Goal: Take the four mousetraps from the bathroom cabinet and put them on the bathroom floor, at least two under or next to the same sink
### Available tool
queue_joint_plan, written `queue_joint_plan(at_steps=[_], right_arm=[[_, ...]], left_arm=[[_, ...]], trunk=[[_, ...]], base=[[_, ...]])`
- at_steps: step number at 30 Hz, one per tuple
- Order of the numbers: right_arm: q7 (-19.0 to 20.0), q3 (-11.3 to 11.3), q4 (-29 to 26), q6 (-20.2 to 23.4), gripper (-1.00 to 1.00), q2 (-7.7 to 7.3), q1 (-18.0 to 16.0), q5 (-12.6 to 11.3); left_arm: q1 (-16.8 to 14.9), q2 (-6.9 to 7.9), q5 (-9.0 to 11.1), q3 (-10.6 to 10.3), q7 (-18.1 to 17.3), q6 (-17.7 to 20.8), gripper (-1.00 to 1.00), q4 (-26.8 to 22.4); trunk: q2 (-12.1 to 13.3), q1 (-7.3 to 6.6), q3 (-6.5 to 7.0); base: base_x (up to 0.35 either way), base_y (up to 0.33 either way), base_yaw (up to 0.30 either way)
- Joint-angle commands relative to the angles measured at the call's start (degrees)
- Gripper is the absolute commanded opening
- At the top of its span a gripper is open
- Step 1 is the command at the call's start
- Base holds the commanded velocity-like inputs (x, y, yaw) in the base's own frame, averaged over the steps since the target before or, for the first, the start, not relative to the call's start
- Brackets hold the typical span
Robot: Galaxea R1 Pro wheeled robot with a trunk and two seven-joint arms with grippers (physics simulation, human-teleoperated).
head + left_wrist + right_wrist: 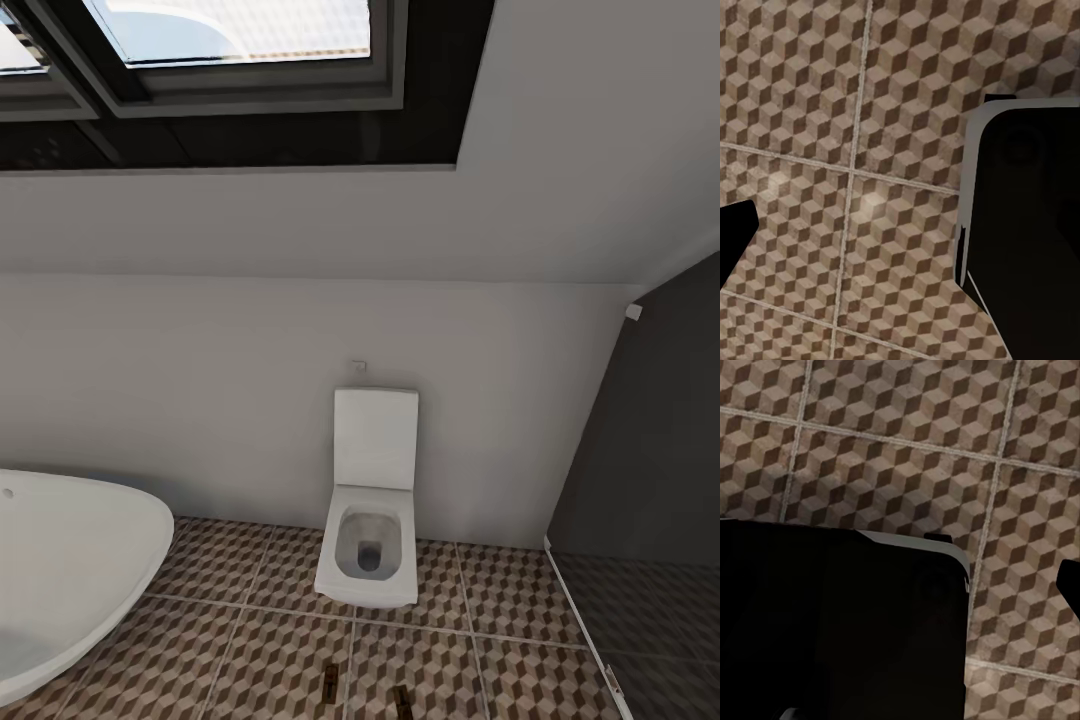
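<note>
Bathroom corner ahead, two mousetraps on the tiles.

You face the square white toilet against the pale wall, the tub at your left and the skylight above. Two mousetraps and lie near each other on the bathroom floor, in front of the toilet. Both wrist views look down on the tiles; both your jaws are open.

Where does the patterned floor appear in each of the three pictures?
Head view: the floor lies along the bottom, under the toilet and beside the bathtub.
Left wrist view: the floor spreads behind a dark robot part.
Right wrist view: the floor covers the upper part.
Shared landmark: the cube pattern with pale grout lines.
</note>
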Motion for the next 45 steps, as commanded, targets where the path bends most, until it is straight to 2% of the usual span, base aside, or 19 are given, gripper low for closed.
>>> queue_joint_plan(at_steps=[1,45], right_arm=[[-0.09,0.35,0.06,-0.19,1.0,0.0,-0.05,-0.23],[-0.05,0.35,0.06,-0.19,1.0,0.0,-0.07,-0.23]], left_arm=[[-0.04,-0.01,0.28,-0.49,0.16,-0.15,1.0,0.05],[-0.04,0.0,0.28,-0.48,0.16,-0.15,1.0,0.05]], trunk=[[-0.11,0.03,-0.11],[-0.11,0.03,-0.11]], base=[[0.0,0.0,0.0],[0.0,0.0,0.0]])
